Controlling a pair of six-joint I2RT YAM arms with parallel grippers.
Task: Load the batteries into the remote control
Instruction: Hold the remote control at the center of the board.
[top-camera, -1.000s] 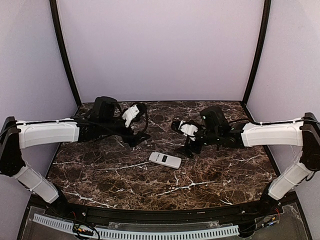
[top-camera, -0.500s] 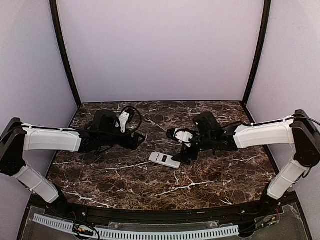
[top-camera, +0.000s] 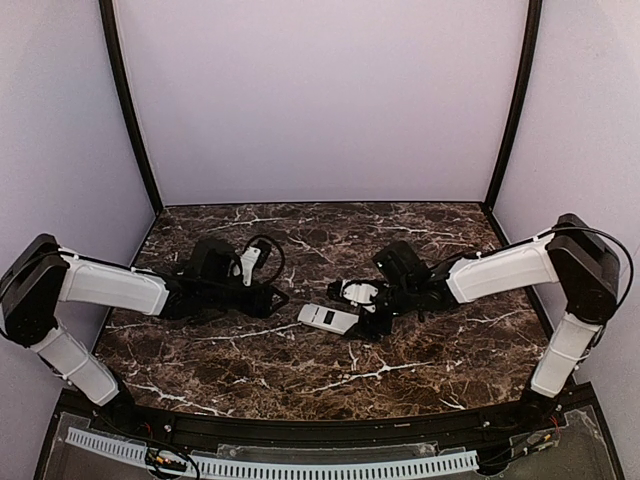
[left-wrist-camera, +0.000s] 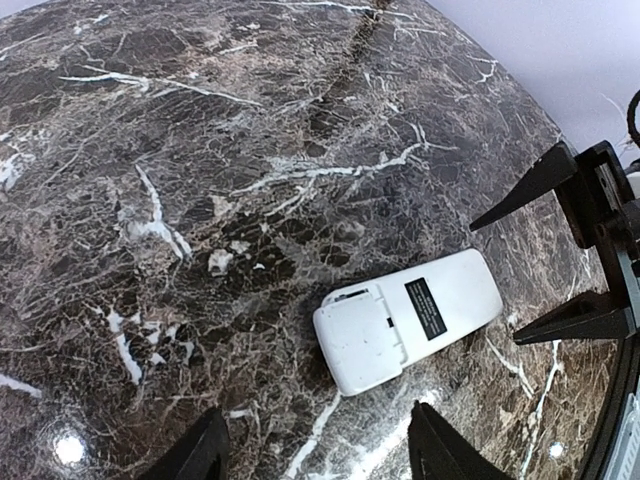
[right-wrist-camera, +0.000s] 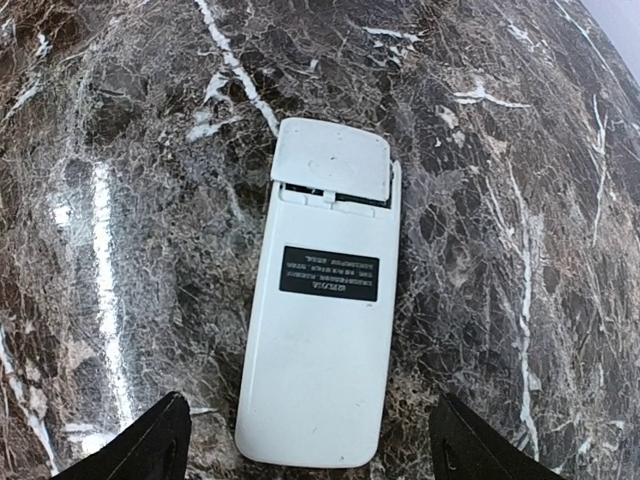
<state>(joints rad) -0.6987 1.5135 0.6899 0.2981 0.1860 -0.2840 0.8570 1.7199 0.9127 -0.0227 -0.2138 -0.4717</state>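
"Where's the remote control (top-camera: 329, 319) sitting?"

"Flat on the marble table (top-camera: 200, 360), right between the two arms. Its plain end lies just ahead of the right gripper (top-camera: 357, 310), lined up with the gap between the fingers. The other end points toward the left gripper (top-camera: 280, 298), a little way ahead of its tips."

"Has either one got hold of it?"

"No. Both have their fingers spread wide with nothing in them, and as far as I can see neither touches it."

"What does it look like from here?"

"White back up, slim, rounded corners. There's a small black label (right-wrist-camera: 329, 274) with pale print across the middle. The battery cover (right-wrist-camera: 331, 165), at the end farthest from the right gripper, looks slid slightly out of line, with a thin dark gap along its inner edge by the little tabs."

"And the buttons?"

"The face is down against the stone, so I can't see them."
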